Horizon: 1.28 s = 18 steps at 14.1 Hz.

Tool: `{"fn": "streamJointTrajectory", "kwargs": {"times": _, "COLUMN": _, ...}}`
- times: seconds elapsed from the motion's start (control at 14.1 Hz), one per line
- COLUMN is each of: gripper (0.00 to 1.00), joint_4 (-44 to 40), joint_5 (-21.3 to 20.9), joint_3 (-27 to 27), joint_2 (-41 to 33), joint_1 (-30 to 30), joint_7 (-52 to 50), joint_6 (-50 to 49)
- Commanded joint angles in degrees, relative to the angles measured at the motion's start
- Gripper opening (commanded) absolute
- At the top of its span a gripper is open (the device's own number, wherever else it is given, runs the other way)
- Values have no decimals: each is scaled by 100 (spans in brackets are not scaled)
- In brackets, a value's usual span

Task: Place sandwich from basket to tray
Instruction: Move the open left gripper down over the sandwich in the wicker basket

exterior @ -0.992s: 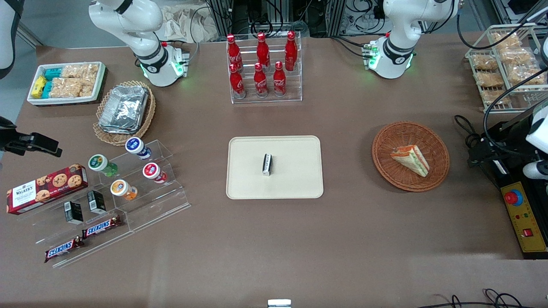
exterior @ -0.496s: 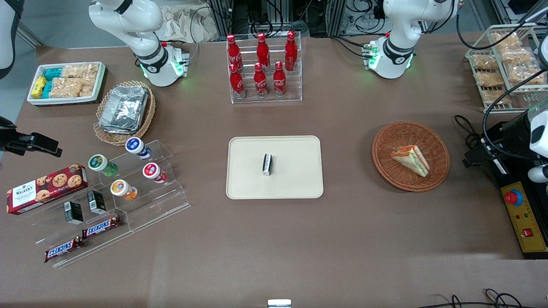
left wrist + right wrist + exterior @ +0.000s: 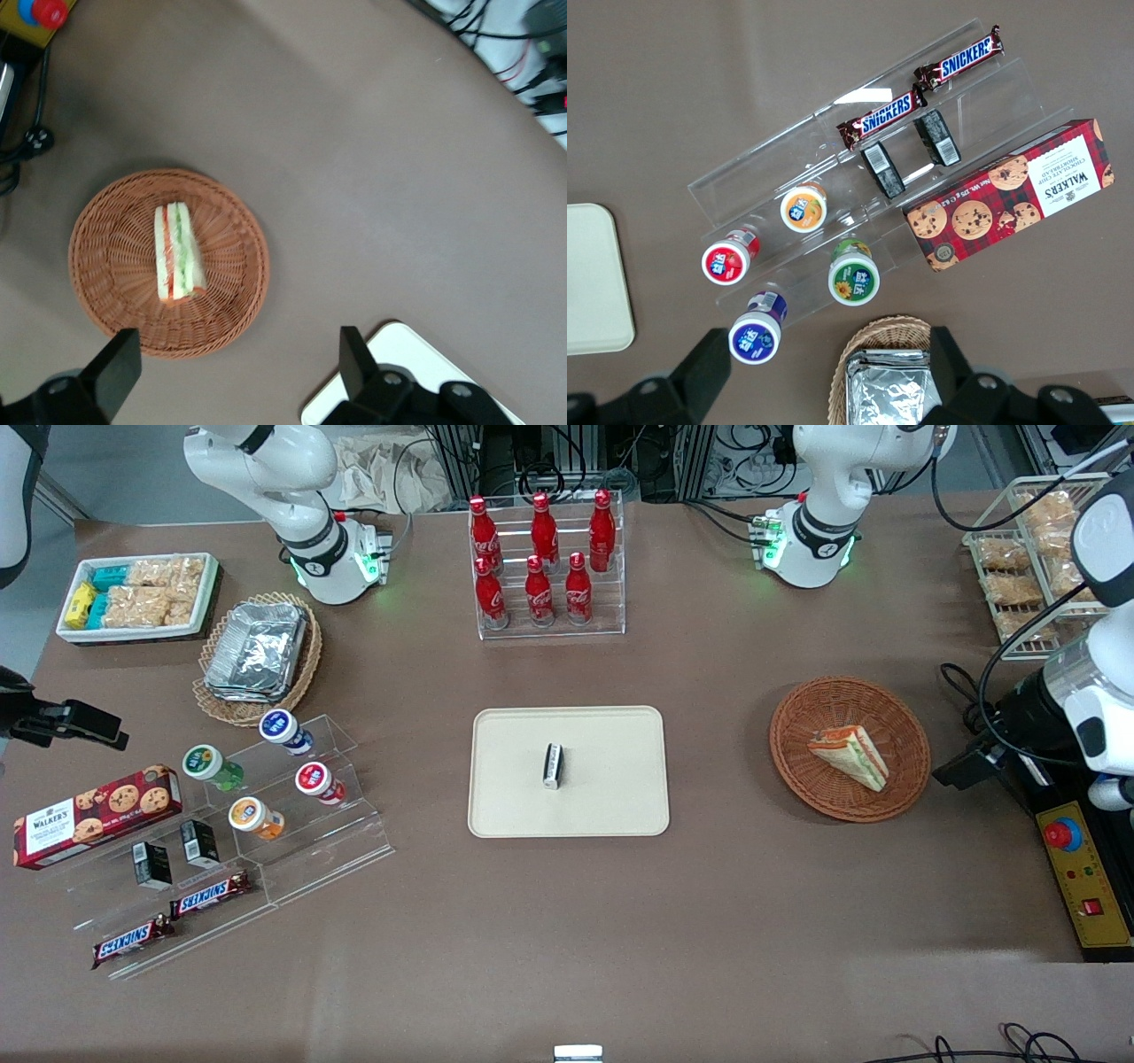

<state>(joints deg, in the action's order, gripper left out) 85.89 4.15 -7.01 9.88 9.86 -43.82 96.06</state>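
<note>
The sandwich (image 3: 850, 755) (image 3: 177, 251), a pale wedge with green, red and orange layers, lies in the round reddish-brown basket (image 3: 802, 726) (image 3: 106, 266). My left gripper (image 3: 955, 769) (image 3: 237, 372) hovers just off the basket's rim, toward the working arm's end of the table. It is open, with nothing between its black fingers (image 3: 120, 367). The beige tray (image 3: 611, 797) (image 3: 409, 350) lies at the table's middle. A small black-and-white bar (image 3: 553, 765) rests on it.
A yellow control box with a red button (image 3: 1085, 877) and black cables (image 3: 970, 700) lie close to my gripper. A wire rack of snack packets (image 3: 1032, 558) stands farther from the camera. A rack of cola bottles (image 3: 542, 567) and an acrylic shelf of jars (image 3: 266, 797) stand elsewhere.
My left arm has swung in from the table's end, bringing the gripper closer to the basket's rim. The sandwich, basket and tray have not moved.
</note>
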Motion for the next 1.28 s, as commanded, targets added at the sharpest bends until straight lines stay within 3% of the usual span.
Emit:
{"fn": "streamJointTrajectory", "kwargs": {"times": 0.0, "gripper": 99, "joint_4": 725, "joint_5": -28, "joint_3": 6, "joint_2": -353, "joint_1": -10, "joint_7": -171, "joint_6": 9}}
{"fn": "streamJointTrajectory", "kwargs": {"times": 0.28, "gripper": 99, "joint_4": 2086, "joint_5": 16, "joint_3": -2, "joint_2": -977, "joint_1": -28, "joint_7": -171, "joint_6": 675}}
{"fn": "streamJointTrajectory", "kwargs": {"times": 0.64, "gripper": 99, "joint_4": 3968, "joint_5": -89, "joint_3": -11, "joint_2": -1436, "joint_1": -54, "joint_7": -162, "joint_6": 2405}}
{"fn": "streamJointTrajectory", "kwargs": {"times": 1.2, "gripper": 99, "joint_4": 4902, "joint_5": -257, "joint_3": -11, "joint_2": -936, "joint_1": -54, "joint_7": -425, "joint_6": 4200}}
